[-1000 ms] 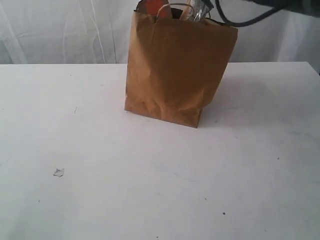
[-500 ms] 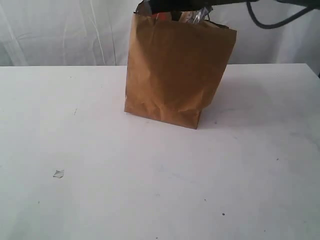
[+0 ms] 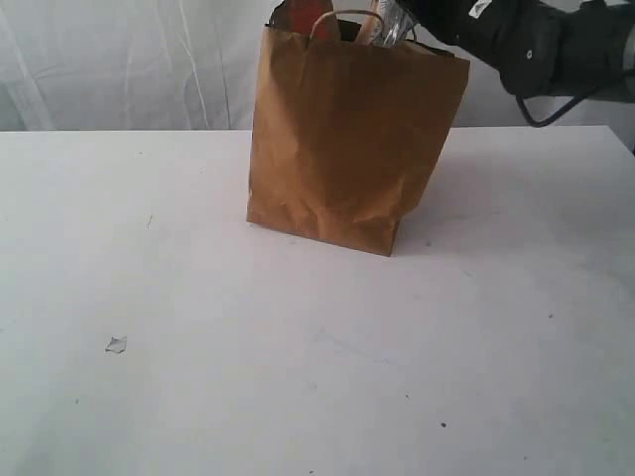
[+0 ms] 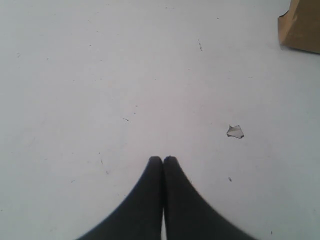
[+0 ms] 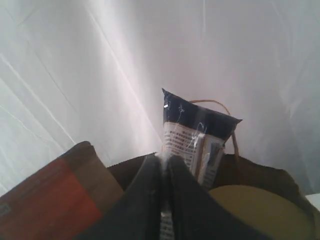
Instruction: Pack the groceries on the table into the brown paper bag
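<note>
Brown paper bag (image 3: 347,139) under right pincer (image 5: 164,159)

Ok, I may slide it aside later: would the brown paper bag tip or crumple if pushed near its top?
Probably crumples first: the brown paper bag has thin, creased sides. Likely heavy and steady, since a mustard-yellow jar lid and a dark-blue-and-white packet show at its mouth. Pushing low looks safer.

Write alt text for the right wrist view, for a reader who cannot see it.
The closed right gripper hangs at the open mouth of the brown paper bag. Sticking up from the bag are a long dark-blue-and-white packet, a brown pouch with orange mark and a mustard-yellow lid, against a white curtain.
</note>
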### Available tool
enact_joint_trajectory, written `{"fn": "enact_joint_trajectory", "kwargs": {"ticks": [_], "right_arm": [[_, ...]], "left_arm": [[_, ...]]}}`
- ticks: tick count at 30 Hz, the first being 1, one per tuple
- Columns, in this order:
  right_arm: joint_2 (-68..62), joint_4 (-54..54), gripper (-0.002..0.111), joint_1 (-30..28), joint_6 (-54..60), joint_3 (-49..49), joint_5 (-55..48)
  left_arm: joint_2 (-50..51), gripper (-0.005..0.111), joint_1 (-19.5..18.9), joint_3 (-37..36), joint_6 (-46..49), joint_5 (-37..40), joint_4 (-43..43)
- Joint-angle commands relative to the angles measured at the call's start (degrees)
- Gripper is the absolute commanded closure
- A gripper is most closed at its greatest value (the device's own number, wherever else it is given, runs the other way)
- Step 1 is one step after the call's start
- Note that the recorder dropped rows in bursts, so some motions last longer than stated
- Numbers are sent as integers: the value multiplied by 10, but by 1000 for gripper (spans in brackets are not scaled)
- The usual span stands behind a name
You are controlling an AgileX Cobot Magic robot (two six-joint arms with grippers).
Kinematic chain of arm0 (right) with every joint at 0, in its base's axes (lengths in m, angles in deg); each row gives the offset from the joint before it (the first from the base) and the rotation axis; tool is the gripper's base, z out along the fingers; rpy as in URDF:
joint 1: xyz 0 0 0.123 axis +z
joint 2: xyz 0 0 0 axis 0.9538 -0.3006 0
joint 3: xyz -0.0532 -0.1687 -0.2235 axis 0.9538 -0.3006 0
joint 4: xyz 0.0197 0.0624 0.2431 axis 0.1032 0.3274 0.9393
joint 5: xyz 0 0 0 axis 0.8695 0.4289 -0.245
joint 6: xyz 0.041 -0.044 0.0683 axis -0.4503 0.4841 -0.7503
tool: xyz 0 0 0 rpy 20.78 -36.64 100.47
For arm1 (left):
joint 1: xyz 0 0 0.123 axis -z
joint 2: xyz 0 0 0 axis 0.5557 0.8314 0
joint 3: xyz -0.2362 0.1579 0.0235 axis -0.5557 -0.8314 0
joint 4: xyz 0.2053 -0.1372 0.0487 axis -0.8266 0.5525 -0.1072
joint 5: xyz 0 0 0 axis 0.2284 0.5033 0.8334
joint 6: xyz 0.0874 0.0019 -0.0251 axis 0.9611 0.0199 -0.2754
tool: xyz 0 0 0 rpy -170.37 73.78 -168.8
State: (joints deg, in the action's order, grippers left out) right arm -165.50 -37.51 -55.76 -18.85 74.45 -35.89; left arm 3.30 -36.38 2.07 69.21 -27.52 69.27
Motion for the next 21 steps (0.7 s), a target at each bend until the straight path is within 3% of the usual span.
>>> {"fn": "enact_joint_trajectory", "kwargs": {"ticks": [1, 4, 10, 13, 16, 21], "right_arm": [[-10, -149, 108, 3, -149, 9, 42], [-15, -220, 108, 3, -208, 9, 64], [-26, -222, 107, 3, -209, 9, 57], [-32, -222, 99, 3, -210, 9, 58], [-35, -222, 77, 3, -210, 9, 58], [-25, -218, 74, 3, -211, 9, 14]], "left_arm": [[-2, 107, -1, -2, -1, -2, 5], [-2, 107, -1, -2, -1, -2, 5], [-2, 107, -1, -2, -1, -2, 5], [-2, 107, -1, -2, -1, -2, 5], [-2, 107, -1, -2, -1, -2, 5], [-2, 107, -1, -2, -1, -2, 5]]}}
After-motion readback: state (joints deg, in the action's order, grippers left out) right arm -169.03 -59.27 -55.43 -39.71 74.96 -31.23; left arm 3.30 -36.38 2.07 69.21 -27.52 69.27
